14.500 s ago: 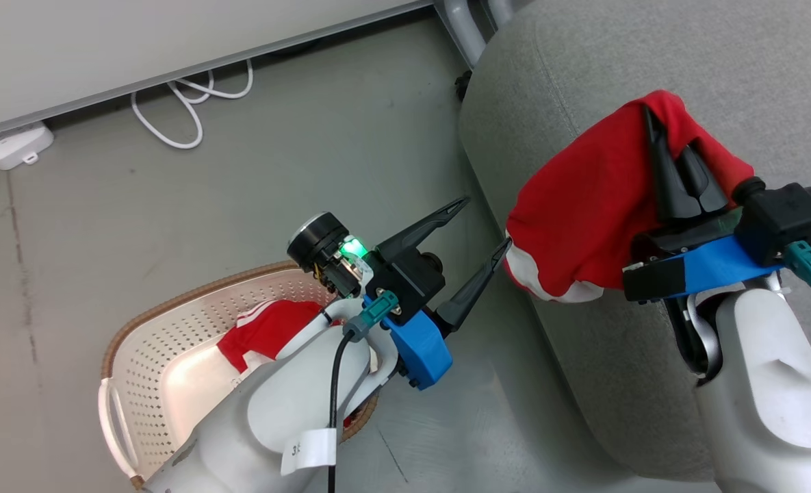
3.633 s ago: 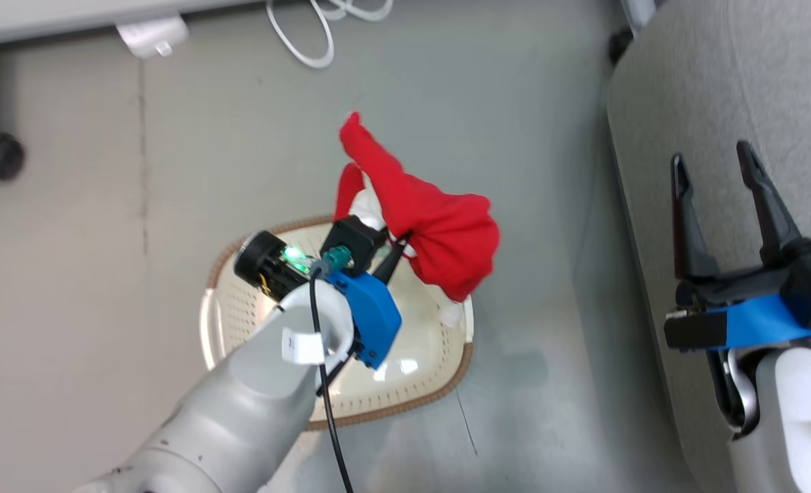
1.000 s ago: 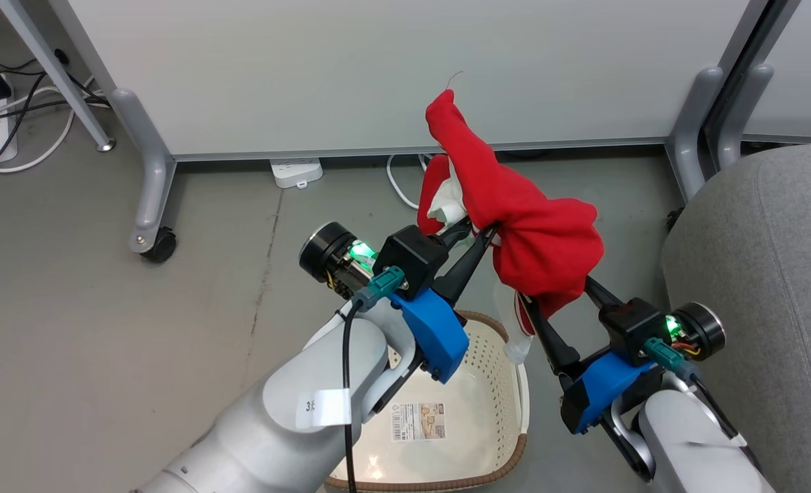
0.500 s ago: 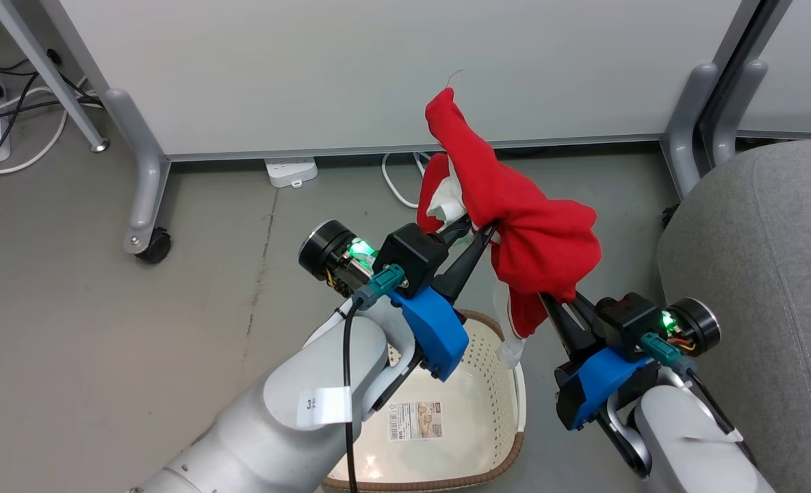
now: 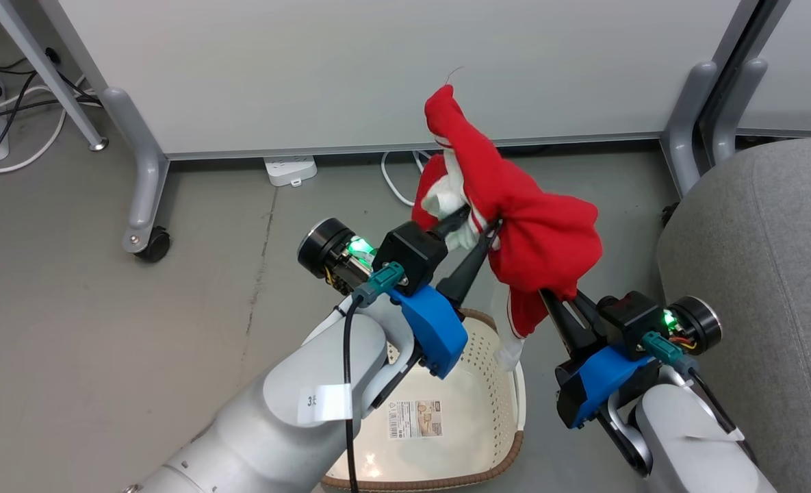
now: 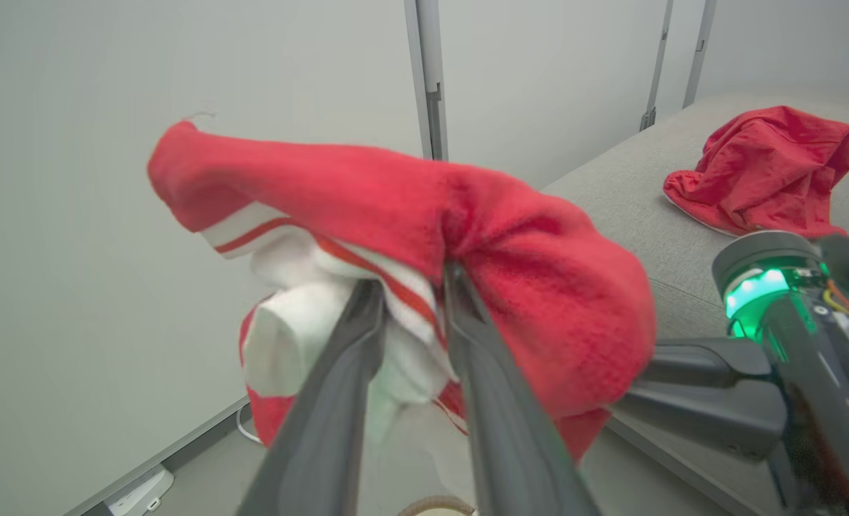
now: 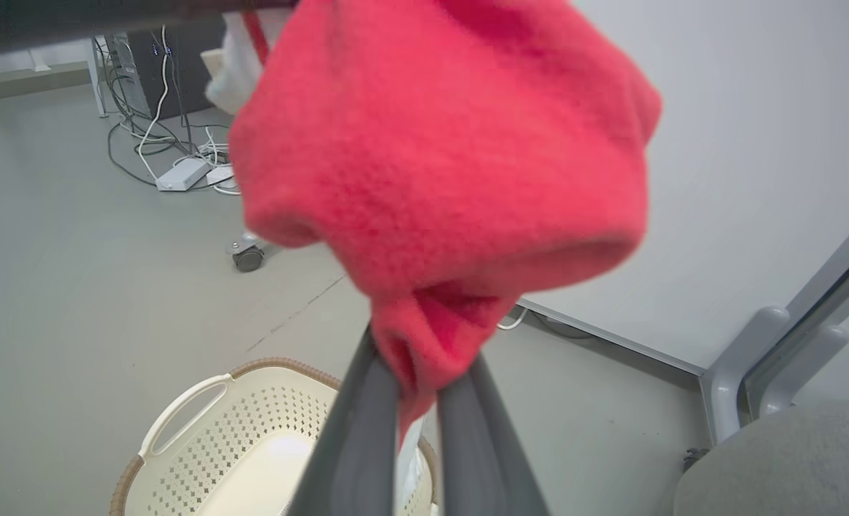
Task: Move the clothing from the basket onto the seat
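The bright red soft fabric garment with white stripes (image 5: 535,233) hangs above the 1 o'clock rim of the oval cream-white perforated plastic basket (image 5: 491,383). The right jaws are clenched on its lower red fold. The left jaws stand slightly apart around its striped part; whether they pinch it, I cannot tell. At 3 o'clock the large grey upholstered seat (image 5: 775,274) bears another crumpled red garment (image 6: 764,168).

- Oval cream-white perforated plastic basket (image 5: 497,383): partly hidden behind the pale left forearm (image 5: 275,428), cut by the bottom edge.
- Tips of the right gripper (image 5: 547,298): buried in bright red fabric clothing (image 5: 549,236).
- Basket's label sticker (image 5: 415,419): print too small to read.
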You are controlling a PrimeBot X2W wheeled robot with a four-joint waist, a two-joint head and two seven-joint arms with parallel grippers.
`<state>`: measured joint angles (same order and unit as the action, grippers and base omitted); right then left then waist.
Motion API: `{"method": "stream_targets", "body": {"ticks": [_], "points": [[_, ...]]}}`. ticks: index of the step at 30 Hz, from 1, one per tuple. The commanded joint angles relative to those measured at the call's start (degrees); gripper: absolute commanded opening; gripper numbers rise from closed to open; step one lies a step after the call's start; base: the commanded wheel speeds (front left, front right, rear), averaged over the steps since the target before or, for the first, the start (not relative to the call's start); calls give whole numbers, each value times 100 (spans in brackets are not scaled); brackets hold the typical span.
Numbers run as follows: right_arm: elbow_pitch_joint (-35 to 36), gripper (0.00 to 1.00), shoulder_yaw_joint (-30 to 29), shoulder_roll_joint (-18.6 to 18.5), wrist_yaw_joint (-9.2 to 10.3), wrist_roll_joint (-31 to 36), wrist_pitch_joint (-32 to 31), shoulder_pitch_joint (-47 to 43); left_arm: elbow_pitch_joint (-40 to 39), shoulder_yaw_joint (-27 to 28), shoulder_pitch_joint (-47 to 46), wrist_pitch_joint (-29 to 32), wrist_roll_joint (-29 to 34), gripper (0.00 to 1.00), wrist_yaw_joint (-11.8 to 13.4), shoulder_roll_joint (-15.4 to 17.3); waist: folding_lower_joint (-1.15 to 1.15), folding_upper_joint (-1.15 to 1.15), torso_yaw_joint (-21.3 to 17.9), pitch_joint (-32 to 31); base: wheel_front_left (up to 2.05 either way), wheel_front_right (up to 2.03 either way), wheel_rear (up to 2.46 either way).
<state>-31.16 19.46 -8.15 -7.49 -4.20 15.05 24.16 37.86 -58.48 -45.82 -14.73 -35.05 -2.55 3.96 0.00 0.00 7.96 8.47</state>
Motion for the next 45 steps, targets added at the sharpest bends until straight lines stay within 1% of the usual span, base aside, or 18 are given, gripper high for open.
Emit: {"method": "stream_targets", "body": {"ticks": [1, 13, 21, 28, 37, 38, 45], "points": [[26, 0, -4, -33, -1, -27, 19, 70, 17, -17, -65, -19, 17, 100, 17, 6, 0, 0, 0, 6, 0, 0, 0], [61, 0, -60, -26, -1, -78, 20, 28, -7, 24, -52, -43, 41, 100, 55, 48, 0, 0, -55, 36, 0, 0, 0], [179, 0, -303, 15, -1, -78, 20, 7, -87, 24, -17, -47, 142, 100, 83, 94, 0, 0, -251, 122, 0, 0, 0], [446, 0, -660, -19, -1, -32, 19, 74, -267, 86, -1, -52, 255, 100, 88, 142, 0, 0, -550, 283, 0, 0, 0], [954, 0, -1225, -24, -1, 30, 21, 137, -589, 119, 120, -53, 493, 100, 18, 234, 0, 0, -1092, 600, 0, 0, 0], [954, 0, -1225, -24, -1, 30, 21, 137, -589, 119, 120, -53, 493, 100, 18, 234, 0, 0, -1092, 600, 0, 0, 0], [1273, 0, -1534, -43, -1, 102, 20, -9, -704, 15, 210, -54, 670, 100, -45, 226, 0, 0, -1561, 787, 0, 0, 0]]}}
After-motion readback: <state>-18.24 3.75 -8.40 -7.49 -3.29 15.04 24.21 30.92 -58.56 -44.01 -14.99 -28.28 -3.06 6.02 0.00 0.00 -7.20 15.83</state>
